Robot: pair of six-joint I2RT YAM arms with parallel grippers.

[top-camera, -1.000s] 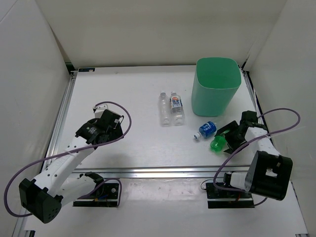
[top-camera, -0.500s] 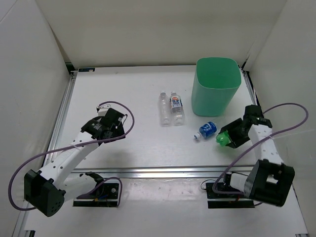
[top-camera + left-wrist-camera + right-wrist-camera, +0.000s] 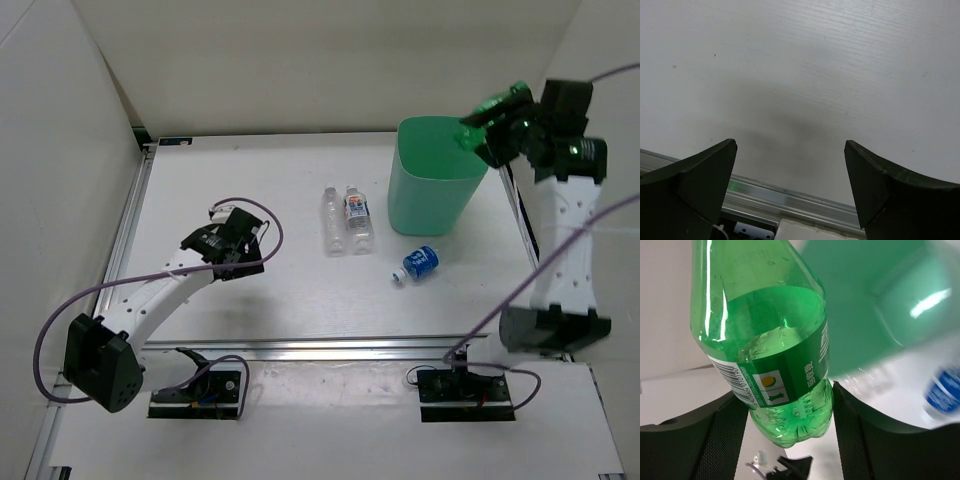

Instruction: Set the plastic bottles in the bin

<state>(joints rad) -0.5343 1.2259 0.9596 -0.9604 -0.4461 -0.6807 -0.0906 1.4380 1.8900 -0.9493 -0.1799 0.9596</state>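
- Four plastic bottles are in view: three lie on the white table (image 3: 250, 180), and one is held in the air by the bin (image 3: 425, 200).
- The right gripper (image 3: 505, 130) is clamped on the green bottle (image 3: 490, 112), and from above the bottle overlaps the bin's far right rim corner.
- In the right wrist view the two dark fingers (image 3: 725, 440) press the bottle's lower body from either side, base away from the camera, with the mint bin blurred behind.
- The green bottle's label carries a barcode, a small white panel with a yellow dot and two pictograms, and a column of white characters too small to read.
- The clear bottle with a blue-white label (image 3: 358, 218) lies left of the bin; its print is too small to read.
- The plain clear bottle (image 3: 332, 220) lies just beside it, farther from the bin and parallel to it, with no label.
- The blue-labelled bottle (image 3: 420, 263) lies near the bin's near wall, white cap pointing away from the bin; its writing is illegible.
- The left gripper (image 3: 240, 245) is well left of the bin with its jaws wide apart, holding nothing; its wrist view shows only bare tabletop and the aluminium rail (image 3: 790, 200).
- White walls close in behind and to the right of the bin, while bare table stretches left of it past the two clear bottles.
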